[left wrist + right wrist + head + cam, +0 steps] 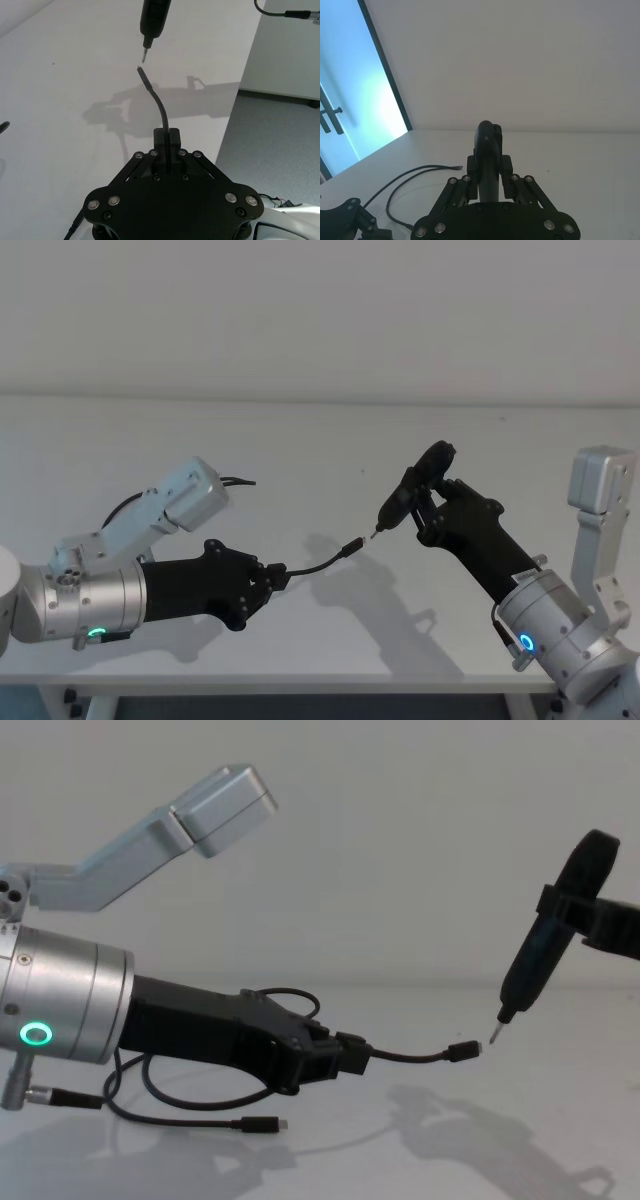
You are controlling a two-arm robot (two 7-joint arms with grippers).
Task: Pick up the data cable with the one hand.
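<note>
My left gripper [268, 578], black on a silver cylinder with a green ring, is shut on the data cable [320, 562] just above the table. A short stretch of cable curves out of it to a slim plug [462, 1051]. In the left wrist view the cable [159, 105] rises from between the left gripper's [167, 135] fingers. The rest of the cable [180, 1105] loops on the table under the left arm, ending in a second plug [262, 1124]. My right gripper [432, 502] is shut on a black tapering tool [540, 955], whose metal tip hangs just short of the held plug.
The white table's front edge [300, 680] runs below both arms, and a plain wall stands behind. The table's front edge [235, 105] drops to grey floor. More slack cable [405, 185] lies beside the left gripper [345, 215].
</note>
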